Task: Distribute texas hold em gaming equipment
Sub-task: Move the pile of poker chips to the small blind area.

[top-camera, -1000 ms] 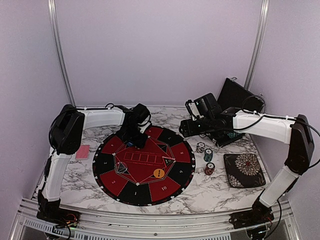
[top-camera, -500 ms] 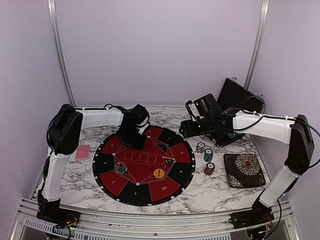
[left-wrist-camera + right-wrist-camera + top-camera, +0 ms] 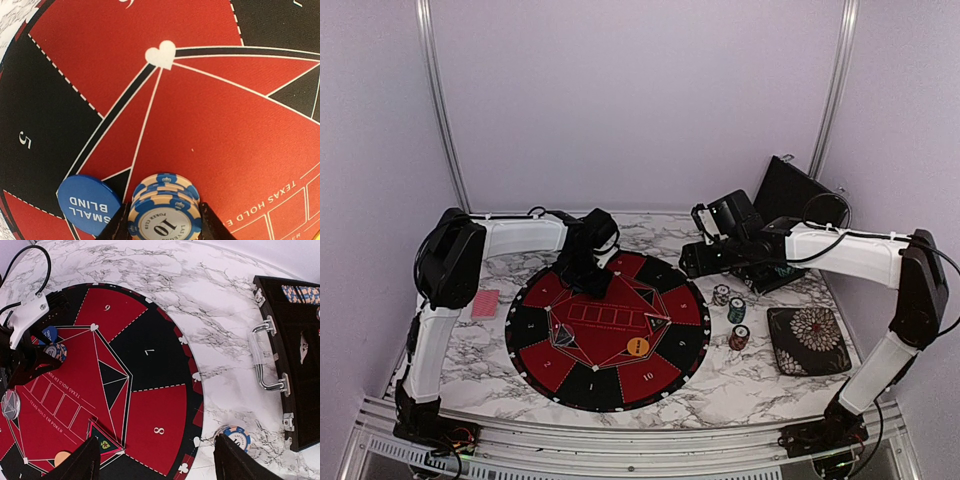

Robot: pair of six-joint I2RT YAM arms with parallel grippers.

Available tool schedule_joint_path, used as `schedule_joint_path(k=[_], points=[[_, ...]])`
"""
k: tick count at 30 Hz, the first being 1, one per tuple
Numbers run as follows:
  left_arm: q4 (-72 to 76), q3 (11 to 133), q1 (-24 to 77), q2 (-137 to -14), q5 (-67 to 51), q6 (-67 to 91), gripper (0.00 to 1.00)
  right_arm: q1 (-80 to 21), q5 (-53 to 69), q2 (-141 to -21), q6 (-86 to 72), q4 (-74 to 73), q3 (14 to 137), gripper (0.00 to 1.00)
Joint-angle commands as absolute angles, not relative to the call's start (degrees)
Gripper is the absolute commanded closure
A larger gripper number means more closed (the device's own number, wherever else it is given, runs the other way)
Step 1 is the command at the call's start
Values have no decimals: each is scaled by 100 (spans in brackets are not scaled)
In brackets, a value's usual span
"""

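My left gripper [image 3: 582,278] is over the far-left part of the round red-and-black poker mat [image 3: 610,375]. In the left wrist view its fingers [image 3: 116,229] press both sides of a small stack of blue-and-cream "10" chips [image 3: 165,207] that stands on a red field. A blue "SMALL BLIND" disc [image 3: 87,202] lies flat just left of the stack. My right gripper [image 3: 692,258] is open and empty above the mat's far-right edge [image 3: 156,445]. Three small chip stacks [image 3: 721,295] [image 3: 737,310] [image 3: 739,337] stand on the marble right of the mat. An orange disc [image 3: 638,346] lies on the mat.
A pink-red card pile [image 3: 486,303] lies on the marble left of the mat. The black hinged case [image 3: 790,200] stands open at the back right, its handle [image 3: 262,357] facing the mat. The dark flower-patterned tray [image 3: 808,341] sits at the right front.
My left gripper has shifted slightly to the left and settled over the mat with the blue chips. My right arm has hardly moved.
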State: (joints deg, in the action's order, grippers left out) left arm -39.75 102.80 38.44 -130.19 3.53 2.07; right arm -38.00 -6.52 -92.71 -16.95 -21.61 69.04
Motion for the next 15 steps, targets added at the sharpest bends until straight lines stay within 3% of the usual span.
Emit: schedule_joint_path(k=[1, 15], points=[[-4376, 10293, 3730, -13195, 591, 84, 66, -3776, -672, -9243, -1780, -2171, 6905, 24], [-4377, 10450, 3595, -13311, 606, 27, 67, -3776, -673, -9305, -1777, -2197, 6952, 24]])
